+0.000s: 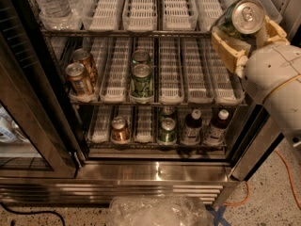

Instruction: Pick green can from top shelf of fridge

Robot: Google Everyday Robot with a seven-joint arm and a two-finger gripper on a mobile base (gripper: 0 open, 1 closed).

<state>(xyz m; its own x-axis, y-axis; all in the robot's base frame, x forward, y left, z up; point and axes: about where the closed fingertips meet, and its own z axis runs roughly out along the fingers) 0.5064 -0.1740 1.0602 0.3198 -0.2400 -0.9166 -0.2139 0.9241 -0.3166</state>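
Cream gripper (248, 32) hangs by the top shelf (181, 8), fingers (225, 45) clamped round the green can (244, 15).

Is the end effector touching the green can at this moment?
Touching. The camera view shows the green can clamped between the pale fingers of the end effector, at upper right.

Gripper (251, 36) at the fridge's (155, 171) upper right corner, matt cream plastic fingers (226, 45) clamped round the green can (244, 17): glossy painted metal, bright silver lid. The arm shell (277, 74) is white, smooth and semi-matt. The top shelf (141, 11) inside the fridge is thin metal wire with translucent milky plastic trays. The fridge sill is brushed stainless steel with a streaky sheen. The copper cans (79, 76) at the fridge's left are shiny metal. In front of the fridge, crinkled clear plastic wrap (160, 212) lies on the speckled, rough-looking floor (263, 197).
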